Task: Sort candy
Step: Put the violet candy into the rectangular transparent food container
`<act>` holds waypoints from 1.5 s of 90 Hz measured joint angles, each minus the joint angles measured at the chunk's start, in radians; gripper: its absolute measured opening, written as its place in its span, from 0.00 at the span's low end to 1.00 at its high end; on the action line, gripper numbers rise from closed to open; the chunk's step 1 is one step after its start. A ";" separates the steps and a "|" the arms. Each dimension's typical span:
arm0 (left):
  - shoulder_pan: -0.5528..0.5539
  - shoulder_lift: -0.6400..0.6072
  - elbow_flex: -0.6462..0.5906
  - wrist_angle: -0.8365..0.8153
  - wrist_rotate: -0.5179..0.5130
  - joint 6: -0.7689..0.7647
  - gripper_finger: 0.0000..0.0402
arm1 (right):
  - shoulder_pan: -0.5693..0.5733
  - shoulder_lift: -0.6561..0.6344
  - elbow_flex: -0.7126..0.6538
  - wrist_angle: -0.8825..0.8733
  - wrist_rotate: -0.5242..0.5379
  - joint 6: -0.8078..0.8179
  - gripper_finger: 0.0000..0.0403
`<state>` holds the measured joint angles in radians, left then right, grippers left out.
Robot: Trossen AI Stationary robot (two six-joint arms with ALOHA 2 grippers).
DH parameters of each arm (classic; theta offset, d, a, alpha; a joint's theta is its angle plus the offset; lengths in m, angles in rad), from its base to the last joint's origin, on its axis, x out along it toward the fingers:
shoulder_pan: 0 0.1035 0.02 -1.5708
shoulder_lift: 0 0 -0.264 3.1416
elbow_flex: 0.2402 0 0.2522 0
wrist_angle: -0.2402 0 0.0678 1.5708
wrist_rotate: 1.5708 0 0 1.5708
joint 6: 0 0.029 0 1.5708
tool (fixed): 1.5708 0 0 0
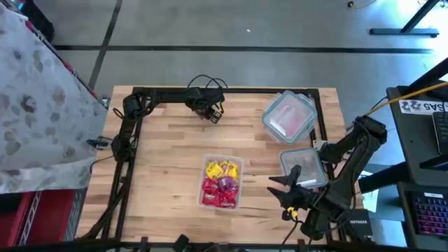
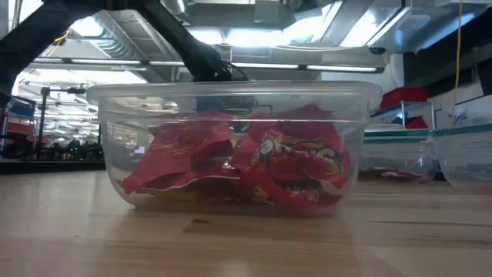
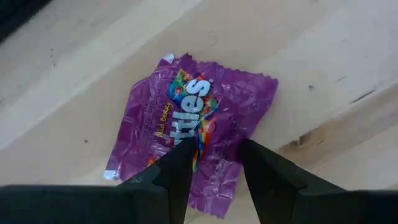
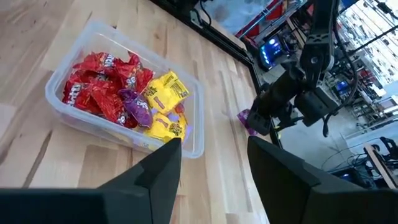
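Observation:
A purple candy packet (image 3: 186, 118) lies flat on the wood near the table's far edge; it also shows as a purple candy packet (image 4: 244, 118) in the right wrist view. My left gripper (image 3: 214, 152) points down right over it, open, with a fingertip on either side of the packet's middle. In the high view my left gripper (image 1: 213, 114) is at the far edge. A clear tub (image 1: 242, 189) at the table's middle holds red candy (image 1: 218, 194), yellow candy (image 1: 222, 169) and a purple one (image 1: 225, 183). My right gripper (image 1: 283, 190) hangs open to the right of the tub, holding nothing. My left gripper comes at the purple packet from above with its fingers (image 3: 180, 162) pointing down over the packet's middle (image 3: 214, 134). I cannot tell whether the fingertips touch it. The packet lies flat on the table.
A lidded tub (image 1: 288, 115) stands at the far right, and a clear tub (image 1: 303, 168) sits beside my right arm. A black frame (image 1: 129, 140) runs along the table's left and far edges. A patterned cloth (image 1: 35, 105) lies off the table at the left.

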<state>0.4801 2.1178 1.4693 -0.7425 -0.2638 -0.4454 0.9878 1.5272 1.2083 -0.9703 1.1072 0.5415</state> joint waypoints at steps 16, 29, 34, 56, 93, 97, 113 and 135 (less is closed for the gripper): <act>-0.041 0.013 0.001 -0.027 -0.018 0.020 0.12 | 0.000 0.000 0.000 -0.001 0.000 0.001 0.43; -0.105 -0.027 0.016 -0.132 -0.032 0.016 0.02 | 0.000 0.000 0.000 0.000 0.000 0.003 0.43; -0.137 -0.050 0.029 -0.171 -0.043 0.021 0.02 | 0.000 0.000 0.000 0.001 0.000 0.003 0.43; -0.358 -0.224 0.095 -0.254 -0.065 -0.029 0.00 | 0.000 0.000 0.000 0.003 0.000 0.011 0.43; -0.897 -0.278 0.103 -0.075 -0.110 -0.091 0.00 | 0.000 0.000 0.000 0.005 0.000 0.015 0.43; -0.931 -0.260 0.099 -0.036 -0.135 -0.121 0.00 | 0.000 0.000 0.000 0.009 0.000 0.015 0.43; -1.013 -0.164 0.082 0.003 -0.249 -0.180 0.00 | 0.000 0.000 0.000 0.009 0.020 0.015 0.43; -0.984 -0.083 0.081 -0.015 -0.275 -0.328 0.00 | 0.000 0.000 0.000 0.008 -0.009 0.014 0.43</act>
<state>-0.5041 2.0345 1.5507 -0.7574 -0.5383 -0.7730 0.9878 1.5272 1.2083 -0.9619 1.0987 0.5559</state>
